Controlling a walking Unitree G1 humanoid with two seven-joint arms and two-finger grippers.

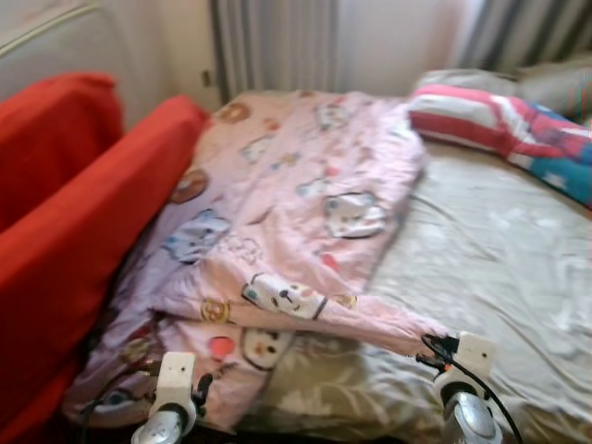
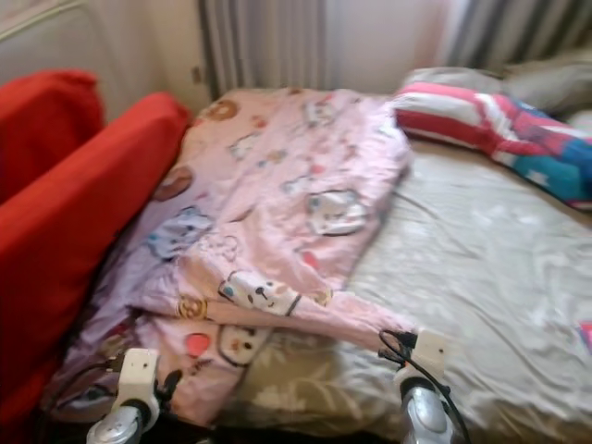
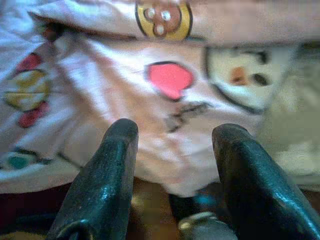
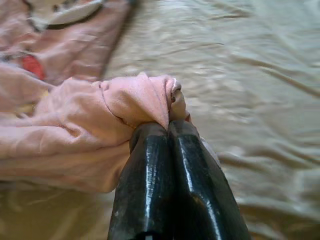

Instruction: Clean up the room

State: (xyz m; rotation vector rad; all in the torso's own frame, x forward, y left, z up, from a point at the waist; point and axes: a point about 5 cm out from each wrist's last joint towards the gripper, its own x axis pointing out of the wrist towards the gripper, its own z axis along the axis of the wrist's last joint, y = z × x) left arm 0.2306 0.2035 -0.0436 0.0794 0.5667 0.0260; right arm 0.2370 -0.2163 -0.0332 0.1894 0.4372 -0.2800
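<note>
My right gripper (image 4: 170, 125) pinched tight on corner of pink quilt (image 1: 305, 203), which lies bunched on left half of bed (image 1: 499, 259) beside red sofa (image 1: 74, 213). Left gripper (image 3: 172, 150) fingers apart, near quilt's near edge. Probably best: grab that edge too, then pull both evenly across.

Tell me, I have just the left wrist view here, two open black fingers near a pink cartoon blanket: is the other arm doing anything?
Observer: Yes. The right gripper is shut on a bunched corner of the pink blanket.
Operator: What does the blanket lie on?
Observer: A bed with a grey-beige sheet; the blanket covers its left half.
Operator: Anything beside the bed?
Observer: A red sofa along the robot's left, touching the blanket's edge.
Operator: And at the head?
Observer: A striped pillow in red, white and blue.
</note>
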